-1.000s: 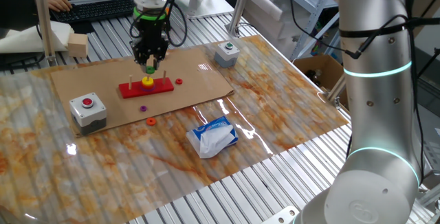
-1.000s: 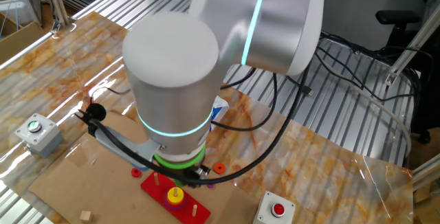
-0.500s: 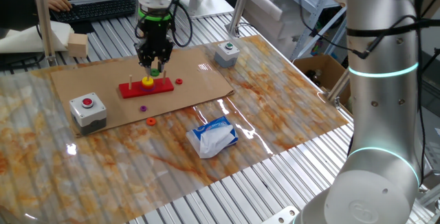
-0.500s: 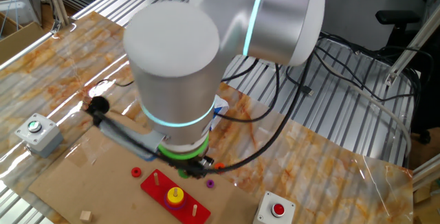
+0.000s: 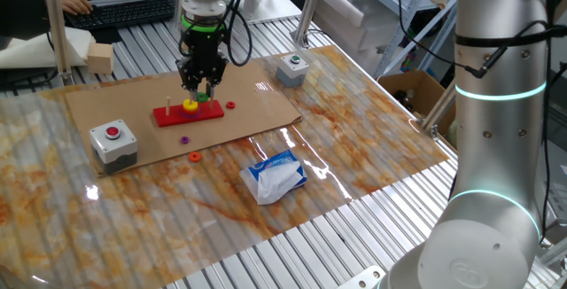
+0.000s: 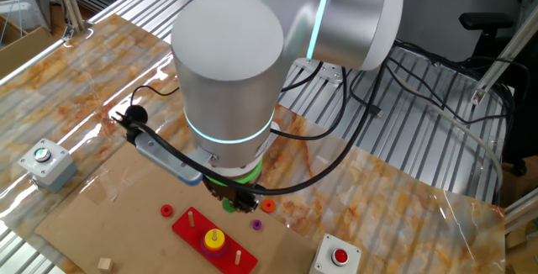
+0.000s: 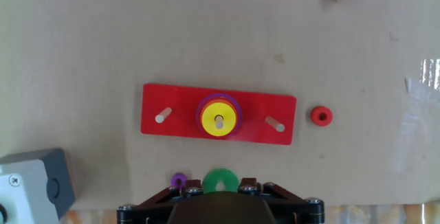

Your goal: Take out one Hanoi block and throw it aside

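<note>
Holding still, we are watching the gripper (image 5: 202, 86) gripping the green ring (image 7: 220, 181) clear of the red base (image 7: 259, 112).

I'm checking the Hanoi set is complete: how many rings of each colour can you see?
Yellow ring: 1
Purple rings: 2
Red ring: 1
Green ring: 1
Orange rings: 2
Total: 7
</note>
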Available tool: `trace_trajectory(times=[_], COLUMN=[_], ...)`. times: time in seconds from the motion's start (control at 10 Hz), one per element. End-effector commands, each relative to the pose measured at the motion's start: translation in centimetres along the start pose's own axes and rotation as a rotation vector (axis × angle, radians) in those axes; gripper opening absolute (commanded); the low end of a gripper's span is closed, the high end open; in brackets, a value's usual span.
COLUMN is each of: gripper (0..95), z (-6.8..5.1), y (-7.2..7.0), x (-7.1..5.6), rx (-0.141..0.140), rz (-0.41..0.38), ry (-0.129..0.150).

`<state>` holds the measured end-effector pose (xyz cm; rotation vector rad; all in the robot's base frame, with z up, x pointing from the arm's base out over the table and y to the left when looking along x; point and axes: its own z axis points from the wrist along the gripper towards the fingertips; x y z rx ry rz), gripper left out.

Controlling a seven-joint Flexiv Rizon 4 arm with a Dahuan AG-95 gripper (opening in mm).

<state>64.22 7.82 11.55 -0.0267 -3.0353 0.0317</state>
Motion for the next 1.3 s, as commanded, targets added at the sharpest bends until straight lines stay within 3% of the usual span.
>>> trace_trajectory(times=[0.1,0.5,0.9,1.2,1.3], gripper=[57.0,57.0,57.0,57.0,57.0], z=[0.0,-0.1,-2.2,-3.4,-3.5], y=[-0.1,-0.1,-1.2,-2.4,-2.6], x=[0.1,0.1,-0.3,-0.6,-0.5], rx=[0.001,-0.004,0.004,0.054,0.078], rz=[0.0,0.025,0.121,0.174,0.187], ry=[-0.002,-0.003,0.025,0.075,0.131])
